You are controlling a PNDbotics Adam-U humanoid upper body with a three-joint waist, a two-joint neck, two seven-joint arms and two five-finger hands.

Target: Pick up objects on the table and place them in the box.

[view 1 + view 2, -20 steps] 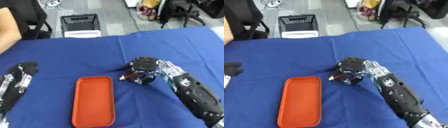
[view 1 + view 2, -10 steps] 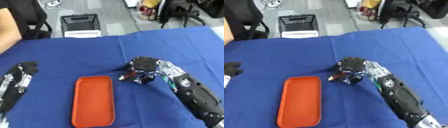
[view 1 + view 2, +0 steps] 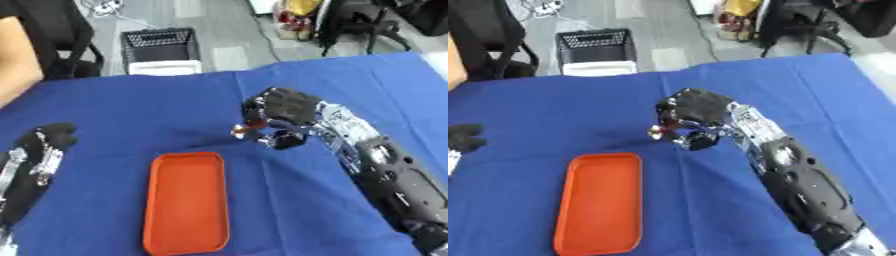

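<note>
Right hand [image 3: 282,107] is raised over the blue cloth-covered worktop [image 3: 131,120], up and to the right of the shallow orange rectangular plastic tray [image 3: 186,202]. Its fingers [image 3: 259,112] are curled in, clamped on a small object [image 3: 252,125] that shows only a reddish-orange patch above a silvery bit; what it is cannot be made out. That object sits at the hand's left edge, just beyond the tray's far right corner and apart from the tray, and is held up off the cloth. The right forearm [image 3: 798,185], black with silver joints, runs from the hand toward the lower right, passing to the right of the tray.

The tray lies flat on the cloth, long side running away from the robot, nothing inside it.

Left hand [image 3: 39,150] is raised above the worktop well to the left of the tray, near the left edge, fingers straight and relaxed, holding nothing.

Beyond the worktop's far edge, on the grey floor, stands a black wire-mesh basket [image 3: 158,45] with something white at its front, well away from the tray.
</note>
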